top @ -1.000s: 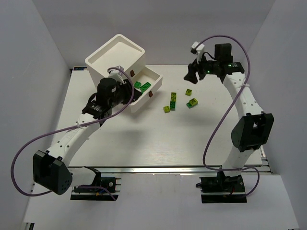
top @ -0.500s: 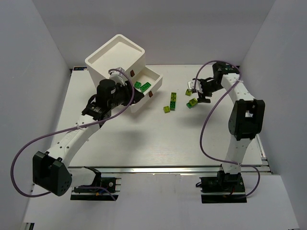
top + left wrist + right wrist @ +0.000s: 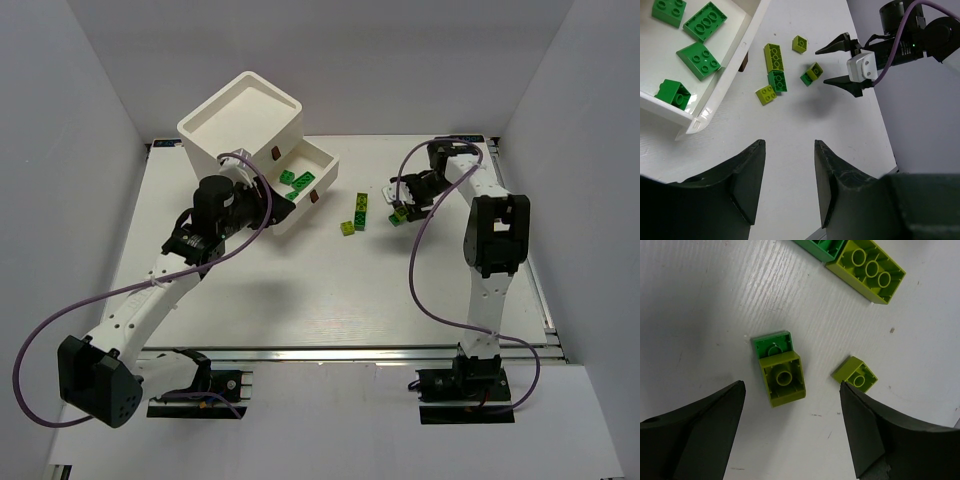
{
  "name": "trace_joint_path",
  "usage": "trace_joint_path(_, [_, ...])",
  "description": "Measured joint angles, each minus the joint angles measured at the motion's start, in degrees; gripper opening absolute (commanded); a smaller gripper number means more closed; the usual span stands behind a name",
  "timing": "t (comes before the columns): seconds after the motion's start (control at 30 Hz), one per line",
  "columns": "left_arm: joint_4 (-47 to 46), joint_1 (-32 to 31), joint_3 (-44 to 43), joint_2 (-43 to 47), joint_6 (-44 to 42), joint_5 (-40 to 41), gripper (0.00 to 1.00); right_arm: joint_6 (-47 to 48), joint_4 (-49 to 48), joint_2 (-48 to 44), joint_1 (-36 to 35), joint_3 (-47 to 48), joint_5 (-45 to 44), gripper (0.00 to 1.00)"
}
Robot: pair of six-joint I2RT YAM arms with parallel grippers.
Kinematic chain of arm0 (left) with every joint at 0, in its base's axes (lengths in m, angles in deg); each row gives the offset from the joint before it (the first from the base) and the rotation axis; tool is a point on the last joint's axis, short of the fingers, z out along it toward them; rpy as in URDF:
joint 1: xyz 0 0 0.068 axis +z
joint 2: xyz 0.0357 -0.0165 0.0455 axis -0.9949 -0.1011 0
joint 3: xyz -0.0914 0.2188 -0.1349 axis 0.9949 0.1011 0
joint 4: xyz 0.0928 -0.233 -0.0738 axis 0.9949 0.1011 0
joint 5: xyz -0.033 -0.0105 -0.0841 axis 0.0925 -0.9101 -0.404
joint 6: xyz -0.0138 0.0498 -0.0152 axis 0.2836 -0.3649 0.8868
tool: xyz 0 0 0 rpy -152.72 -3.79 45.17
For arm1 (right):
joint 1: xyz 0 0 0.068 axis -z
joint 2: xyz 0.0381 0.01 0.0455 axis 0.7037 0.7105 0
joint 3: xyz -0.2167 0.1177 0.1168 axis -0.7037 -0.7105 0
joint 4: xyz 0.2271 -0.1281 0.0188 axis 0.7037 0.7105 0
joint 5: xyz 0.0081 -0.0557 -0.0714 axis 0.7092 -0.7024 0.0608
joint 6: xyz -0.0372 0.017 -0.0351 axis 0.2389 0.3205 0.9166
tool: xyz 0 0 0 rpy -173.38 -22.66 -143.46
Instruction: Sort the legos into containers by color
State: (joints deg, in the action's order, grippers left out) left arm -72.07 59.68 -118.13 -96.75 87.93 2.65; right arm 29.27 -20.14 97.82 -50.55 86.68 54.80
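Legos [image 3: 782,377] lie loose beneath the right pincer [image 3: 820,66], spread wide; left pincer [image 3: 789,145] — parted, empty.

Between the fingers [image 3: 695,430] of the right pincer [image 3: 791,405] lies a yellow-green brick [image 3: 784,380] of smooth moulded plastic with a soft sheen. The fingers themselves are black plastic, matt and faintly grainy. The table [image 3: 700,315] under them is white and matt, scored with fine parallel ridges. Ahead of the left pincer [image 3: 789,165] and to its left, the drawer [image 3: 731,62] is smooth white plastic, and the green bricks [image 3: 705,21] in it look glossier. The purple cable [image 3: 900,37] has a smooth, dull sheath.
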Motion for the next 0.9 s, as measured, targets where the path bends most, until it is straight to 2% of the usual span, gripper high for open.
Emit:
trace_joint_path(0.2, [1.11,0.00,0.00,0.00,0.22,0.39,0.54,0.39,0.02,2.40,-0.70,1.70,-0.74,0.78])
trace_joint_path(0.47, [1.46,0.00,0.00,0.00,0.44,1.09,0.54,0.42,1.29,6.16,-1.20,5.27,-2.03,0.68])
trace_joint_path(0.6, [1.46,0.00,0.00,0.00,0.59,1.44,0.54,0.46,2.08,6.93,-1.20,6.36,-2.69,0.56])
trace_joint_path(0.83, [1.40,0.00,0.00,-0.13,0.70,1.55,0.54,0.68,4.57,6.95,-1.20,7.45,-3.41,0.12])
trace_joint_path(0.9, [1.18,0.00,0.00,-0.28,0.70,1.42,0.55,0.46,5.95,6.93,-1.20,7.78,-3.04,0.06])
